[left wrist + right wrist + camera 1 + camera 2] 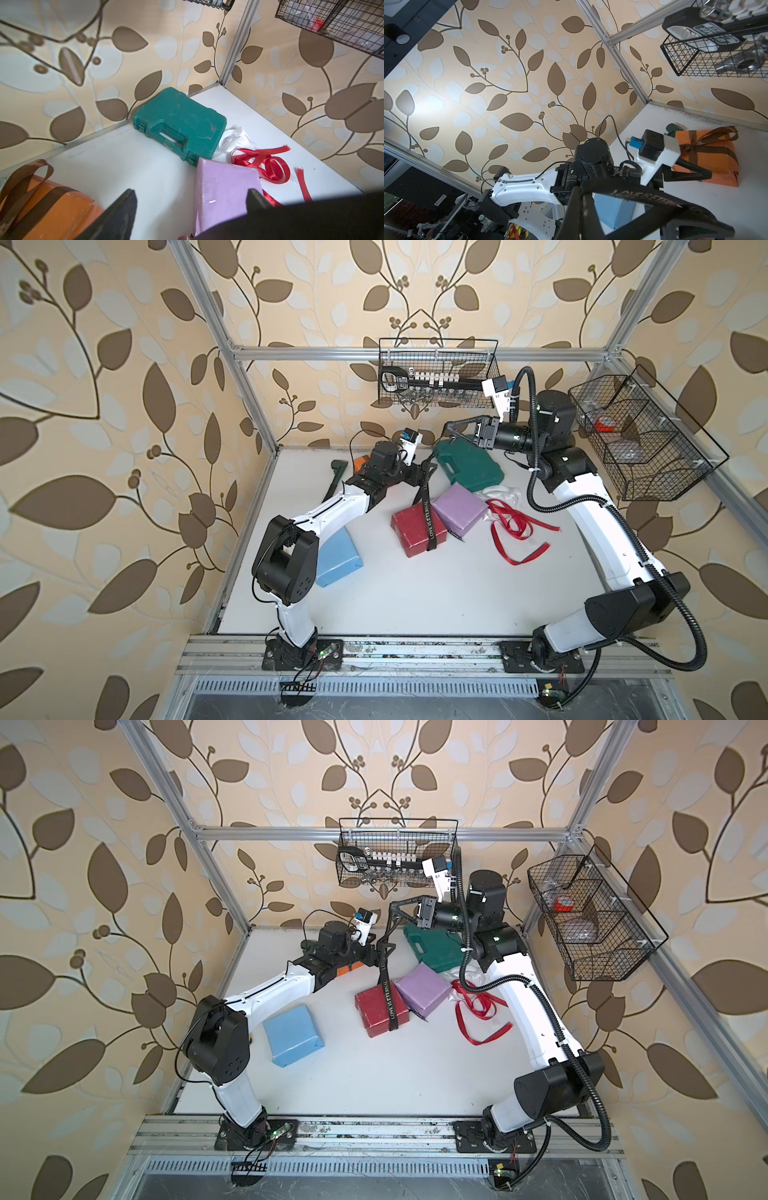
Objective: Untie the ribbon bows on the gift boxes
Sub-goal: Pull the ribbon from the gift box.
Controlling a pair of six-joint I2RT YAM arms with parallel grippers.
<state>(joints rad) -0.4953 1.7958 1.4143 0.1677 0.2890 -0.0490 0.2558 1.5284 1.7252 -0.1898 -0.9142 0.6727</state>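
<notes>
leaf-patterned walls close round a white surface (415, 597) with gift boxes scattered on it. the right end effector (448, 428) is raised above the far edge with its jaws shut. it looks to be pinching the black ribbon (428, 522), which runs down to the dark red box (409, 531) near the middle of the surface and is wrapped round it. the left end effector (424, 473) hangs by that strand, part-way up, jaws well apart. the left wrist view shows nothing between its fingers (124, 209), and the top views do not show whether the strand passes inside or beside them.

the main risk, as i judge it, is that a higher pull tips or drags the box while the band girdles it, shoving the lilac box (457, 506) that touches it. satin is slippery, so the strand could slide out of the pinch. the left jaws could close on air if the strand lies outside them, and the two end effectors are near enough to knock together.

the brown bow (693, 145) on the orange box (712, 166), by the far left corner, looks tied. it sits just behind the left end effector, well apart from the right.
</notes>
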